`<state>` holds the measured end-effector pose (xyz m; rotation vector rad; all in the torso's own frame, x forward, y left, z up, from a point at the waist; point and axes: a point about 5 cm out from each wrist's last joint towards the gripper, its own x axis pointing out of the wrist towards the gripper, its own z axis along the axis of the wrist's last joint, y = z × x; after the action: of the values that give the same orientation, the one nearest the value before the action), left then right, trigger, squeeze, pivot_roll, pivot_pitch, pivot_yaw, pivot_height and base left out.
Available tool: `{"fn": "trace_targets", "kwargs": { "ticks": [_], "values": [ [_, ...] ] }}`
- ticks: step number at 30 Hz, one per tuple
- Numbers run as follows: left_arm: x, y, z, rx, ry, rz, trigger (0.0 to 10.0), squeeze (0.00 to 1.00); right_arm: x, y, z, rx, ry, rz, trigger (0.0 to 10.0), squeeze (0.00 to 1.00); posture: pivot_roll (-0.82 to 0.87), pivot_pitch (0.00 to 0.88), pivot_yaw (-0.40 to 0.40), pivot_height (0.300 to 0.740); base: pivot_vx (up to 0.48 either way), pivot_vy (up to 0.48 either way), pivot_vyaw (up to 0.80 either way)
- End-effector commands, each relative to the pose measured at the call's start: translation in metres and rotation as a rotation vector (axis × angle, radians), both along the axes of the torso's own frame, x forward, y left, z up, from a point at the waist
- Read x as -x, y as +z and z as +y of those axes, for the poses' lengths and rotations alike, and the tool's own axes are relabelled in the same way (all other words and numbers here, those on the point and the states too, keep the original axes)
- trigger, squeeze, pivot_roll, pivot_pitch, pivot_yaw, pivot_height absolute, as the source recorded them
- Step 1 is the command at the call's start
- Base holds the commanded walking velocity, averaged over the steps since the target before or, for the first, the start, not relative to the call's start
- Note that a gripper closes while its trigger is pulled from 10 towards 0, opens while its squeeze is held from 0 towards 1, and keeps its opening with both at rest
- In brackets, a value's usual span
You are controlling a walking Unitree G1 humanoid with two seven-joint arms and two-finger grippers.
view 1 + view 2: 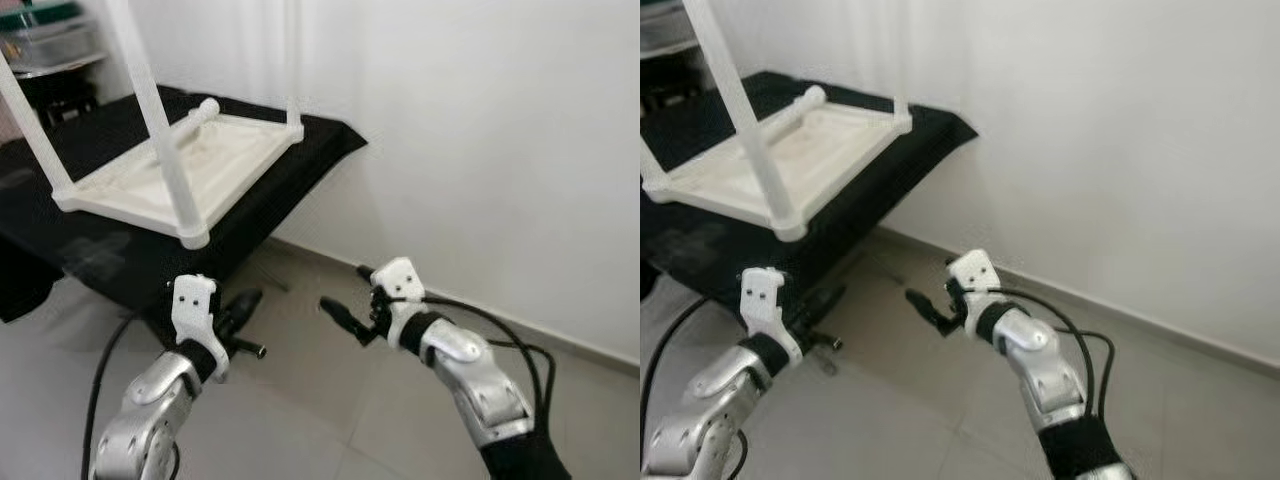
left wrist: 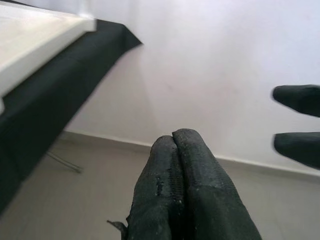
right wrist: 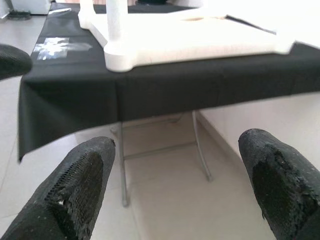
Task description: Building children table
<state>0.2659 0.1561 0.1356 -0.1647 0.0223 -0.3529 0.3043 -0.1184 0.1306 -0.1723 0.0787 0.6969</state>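
Observation:
A white children's table [image 1: 130, 190] lies upside down on a black-covered table [image 1: 310, 150]. Three of its legs stand up, one at the near corner [image 1: 165, 140], one at the left and one at the right by the wall. A loose white leg [image 1: 200, 113] lies across its far side. Both grippers hover high over the floor, in front of the black table's edge and a little higher than its top. My left gripper [image 1: 245, 305] is shut with nothing in it, its fingers [image 2: 175, 165] pressed together. My right gripper [image 1: 345, 295] is open and empty, its fingers [image 3: 80, 185] spread wide and facing the table's near corner.
A white wall [image 1: 480, 130] runs along the right, meeting the grey tiled floor [image 1: 320, 400]. Thin metal folding legs [image 3: 200, 145] stand under the black table. Containers on a shelf [image 1: 50, 40] sit at the far left. Cables trail from both wrists.

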Motion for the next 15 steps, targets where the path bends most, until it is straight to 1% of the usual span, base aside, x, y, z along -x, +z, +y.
{"fn": "trace_targets", "kwargs": {
  "ticks": [1, 15],
  "values": [
    [0.001, -0.0023, 0.0074, -0.01, 0.022, 0.011, 10.0, 0.0, 0.0023, -0.0006, 0.0085, -0.014, 0.037, 0.002, 10.0, 0.0, -0.06, 0.019, -0.019, 0.74, 0.315, 0.0, 0.0],
    [0.0006, -0.0028, 0.0071, -0.007, 0.017, 0.015, 10.0, 0.0, 0.0021, -0.0013, 0.0101, -0.007, 0.064, 0.008, 10.0, 0.0, -0.06, 0.019, -0.02, 0.74, 0.31, 0.0, 0.0]
  ]
}}
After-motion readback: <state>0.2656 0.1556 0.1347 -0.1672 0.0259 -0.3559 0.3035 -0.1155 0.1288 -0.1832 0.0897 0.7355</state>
